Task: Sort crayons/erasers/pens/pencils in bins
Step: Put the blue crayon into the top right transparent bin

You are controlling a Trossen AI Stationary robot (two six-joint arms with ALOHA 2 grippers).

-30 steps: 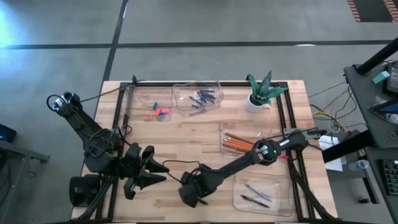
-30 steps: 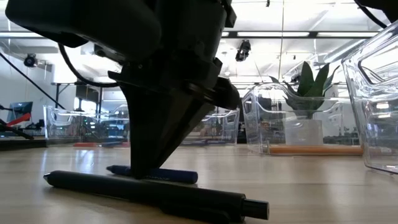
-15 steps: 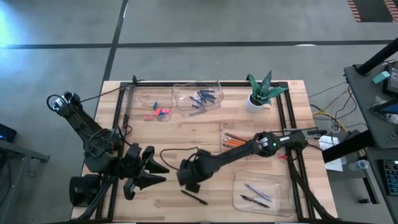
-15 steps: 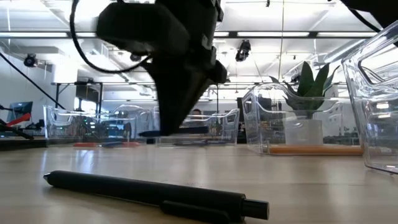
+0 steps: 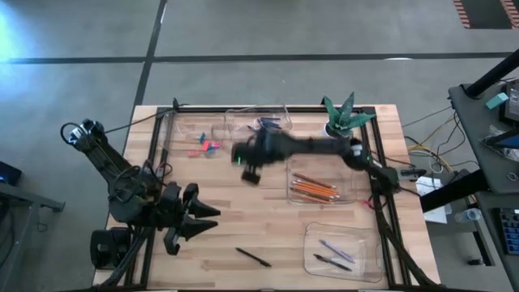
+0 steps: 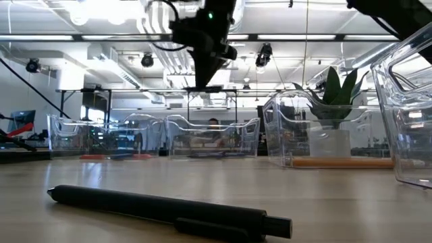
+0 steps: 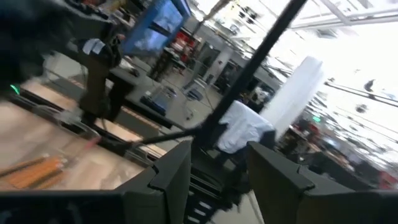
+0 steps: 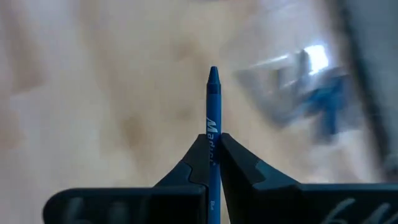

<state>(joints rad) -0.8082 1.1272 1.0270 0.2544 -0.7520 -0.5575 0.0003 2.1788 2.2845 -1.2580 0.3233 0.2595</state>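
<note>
Crayon (image 8: 212,118) in hand: the right gripper (image 8: 211,163) has its jaws pinched tight on a blue crayon, whose pointed tip sticks out past the fingertips. In the high view that gripper (image 5: 250,154) sits near the middle of the frame, raised over the bench (image 5: 243,211), just below the crayon bin (image 5: 259,127) and right of the eraser bin (image 5: 199,134) with its pink erasers (image 5: 209,147). The low view shows it high in the upper middle of the frame, well clear of the wood.

Blue crayons (image 5: 268,125) already lie in the bin at the upper centre. Orange pencils (image 5: 312,186) fill the bin at right of centre, and a few pens (image 5: 332,253) rest in the bin at the lower right. One dark pen (image 5: 253,257) lies loose on the bench at the lower middle of the high view; in the low view the same pen (image 6: 169,212) stretches across the foreground.

The left gripper (image 5: 195,221) waits at the lower left of the high view, near the bench edge, with its jaws partly open and nothing between them. A potted plant (image 5: 340,118) stands at the upper right of the bench.
</note>
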